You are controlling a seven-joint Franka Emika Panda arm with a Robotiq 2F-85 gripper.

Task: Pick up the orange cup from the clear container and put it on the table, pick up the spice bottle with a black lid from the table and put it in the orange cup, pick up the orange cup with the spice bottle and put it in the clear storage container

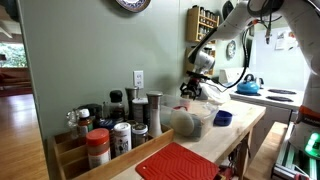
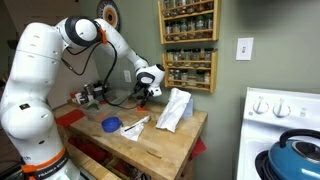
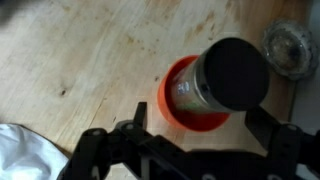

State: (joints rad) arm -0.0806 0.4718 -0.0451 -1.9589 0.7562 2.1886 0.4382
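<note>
My end effector [image 3: 198,128] is spread and pinching nothing, while the orange cup [image 3: 172,108] stands upright on the surface [image 3: 90,50] directly below, centred between its fingers, with the black-lidded spice bottle [image 3: 220,85] seated inside, long axis pointing up at my wrist

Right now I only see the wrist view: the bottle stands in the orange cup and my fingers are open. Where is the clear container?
Observer: In an exterior view the clear container stands on the table, nearer that camera than the gripper.
Operator: Anything next to it?
Observer: A small blue cup stands on the table beside it.
Operator: And on the wall?
Observer: A rack of spice jars hangs there, beyond the arm.
</note>
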